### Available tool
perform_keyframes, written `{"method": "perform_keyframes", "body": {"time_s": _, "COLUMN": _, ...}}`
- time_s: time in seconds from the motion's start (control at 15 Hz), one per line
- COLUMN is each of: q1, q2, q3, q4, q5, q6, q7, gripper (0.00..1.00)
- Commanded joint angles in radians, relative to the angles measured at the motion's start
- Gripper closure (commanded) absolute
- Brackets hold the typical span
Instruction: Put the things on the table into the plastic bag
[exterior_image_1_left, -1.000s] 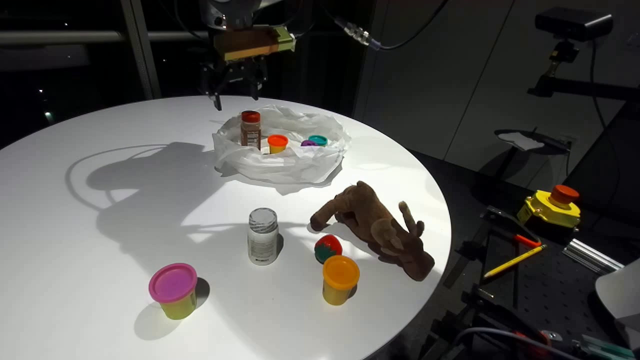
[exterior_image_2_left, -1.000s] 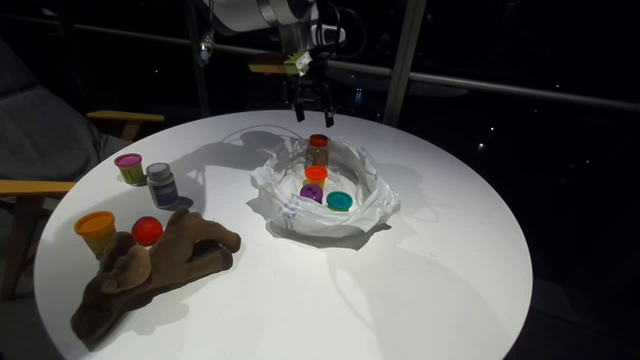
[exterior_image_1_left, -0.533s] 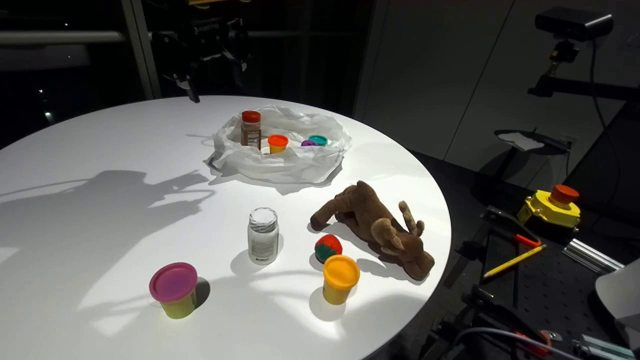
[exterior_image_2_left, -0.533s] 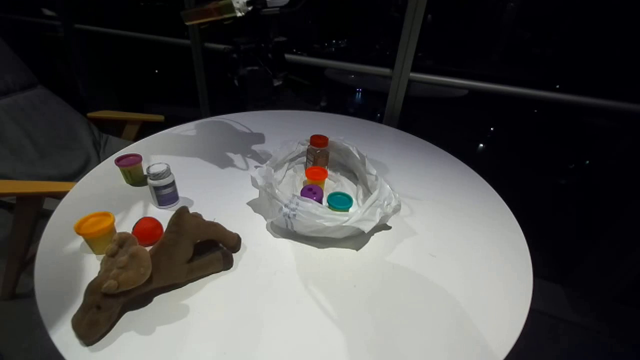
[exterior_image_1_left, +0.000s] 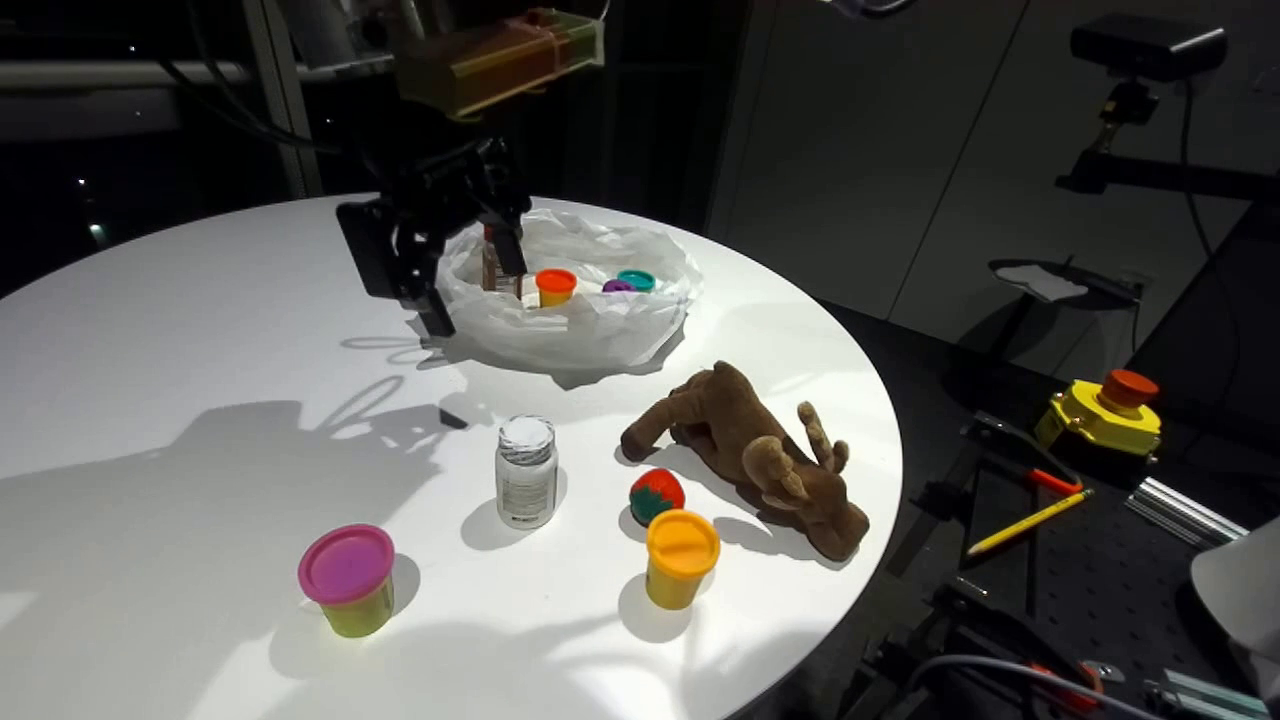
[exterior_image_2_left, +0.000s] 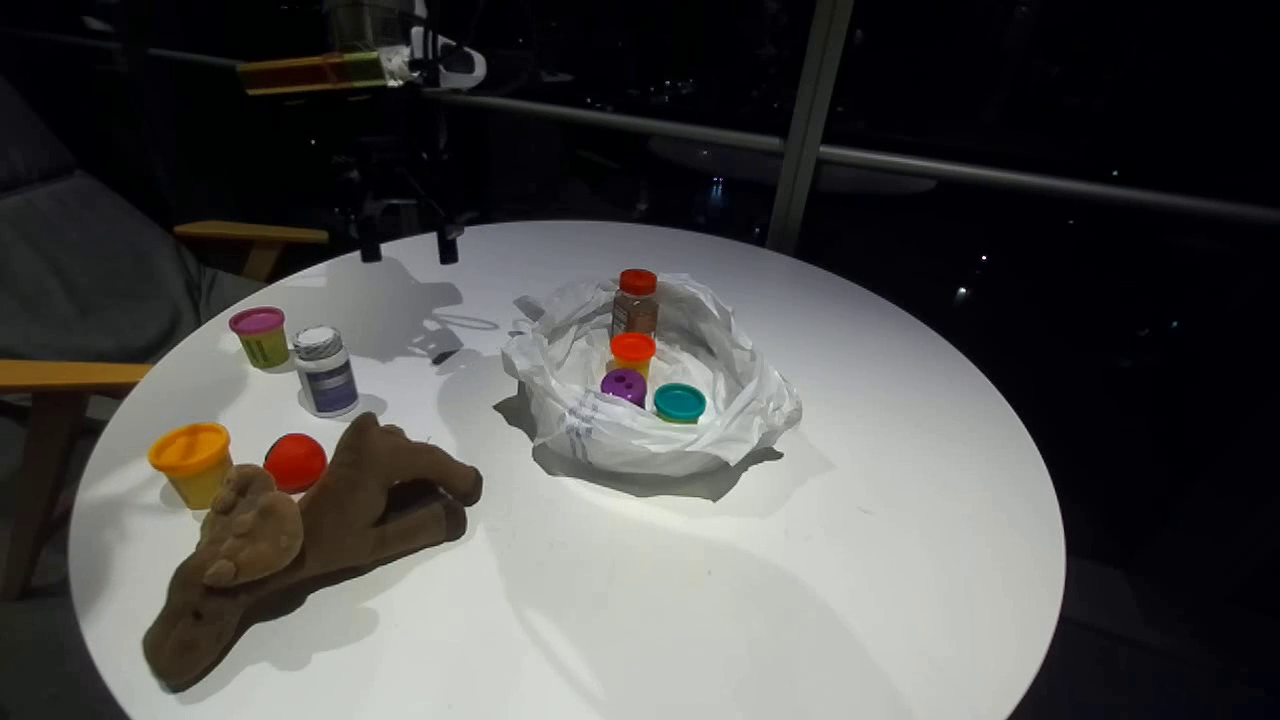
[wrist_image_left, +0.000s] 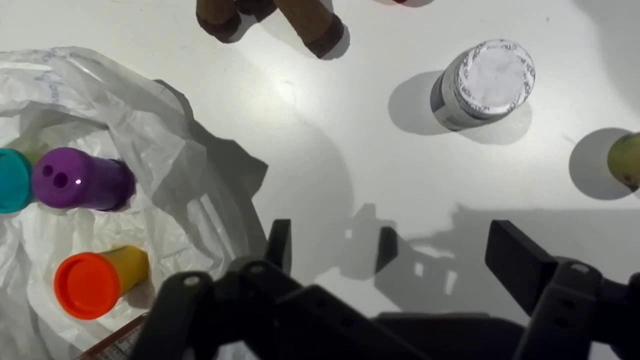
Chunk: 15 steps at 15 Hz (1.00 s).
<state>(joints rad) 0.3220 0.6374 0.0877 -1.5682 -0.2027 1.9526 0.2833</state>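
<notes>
In an exterior view, a pink-lidded yellow cup (exterior_image_1_left: 348, 582) and orange cup (exterior_image_1_left: 680, 560) stand nearest on the round white tabletop (exterior_image_1_left: 230, 330). Beyond are a white labelled bottle (exterior_image_1_left: 526, 475), red-and-green ball (exterior_image_1_left: 657, 495) and brown plush animal (exterior_image_1_left: 735, 425). Black fingers (exterior_image_1_left: 436, 314) hang wide apart before a wrinkled translucent-white plastic bag (exterior_image_1_left: 590, 335) holding small lidded containers (exterior_image_1_left: 555, 285).

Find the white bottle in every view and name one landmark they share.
An exterior view: white bottle, lower half, slightly left of centre.
An exterior view: white bottle, left side, mid-height.
Wrist view: white bottle, upper right.
Shared landmark: bag, cut off at the left in the wrist view.
</notes>
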Motion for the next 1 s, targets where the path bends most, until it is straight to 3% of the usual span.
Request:
{"method": "perform_keyframes", "body": {"time_s": 0.0, "q1": -0.024, "q2": -0.104, "q3": 0.032, "q4": -0.184, "q5": 0.013, "q6": 0.099, "q7": -0.107, "gripper": 0.00}}
{"method": "perform_keyframes", "body": {"time_s": 0.47, "q1": -0.061, "q2": -0.191, "q3": 0.085, "q4": -0.407, "q5": 0.060, "q6": 0.303, "q7": -0.237, "gripper": 0.00}}
{"method": "perform_keyframes", "body": {"time_s": 0.93, "q1": -0.085, "q2": -0.216, "q3": 0.110, "q4": -0.526, "q5": 0.091, "q6": 0.461, "q7": -0.340, "gripper": 0.00}}
